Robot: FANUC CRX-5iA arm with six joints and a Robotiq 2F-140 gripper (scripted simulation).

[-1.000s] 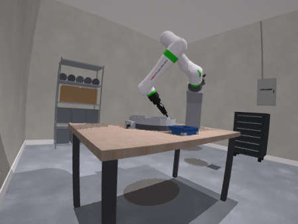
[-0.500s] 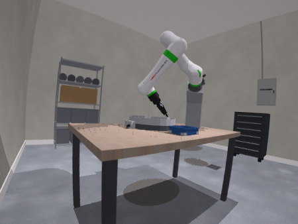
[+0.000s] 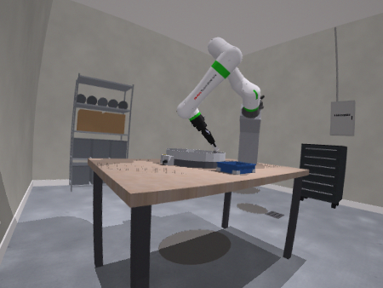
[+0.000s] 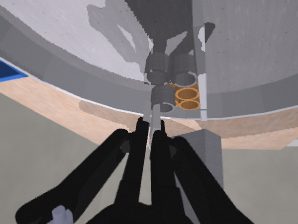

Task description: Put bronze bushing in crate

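Note:
In the wrist view my gripper (image 4: 150, 111) is shut, its fingertips pinching the wall of a grey bushing (image 4: 162, 96) just above the turning table (image 4: 150, 45). Two bronze bushings (image 4: 187, 97) lie side by side right of that grey one, clear of my fingers. Two more grey bushings (image 4: 170, 70) stand just beyond. In the exterior view the gripper (image 3: 214, 145) is low over the right part of the round grey turning table (image 3: 197, 157). The blue crate (image 3: 237, 166) sits on the wooden table just right of it, and its corner shows in the wrist view (image 4: 10, 70).
A grey low, thin divider wall on the turning table stands beside the bushings. The robot's grey pedestal (image 3: 248, 138) rises behind the crate. A small grey device (image 3: 166, 159) sits at the turning table's left side. A shelf rack (image 3: 101, 128) and black cabinet (image 3: 323, 172) stand far off.

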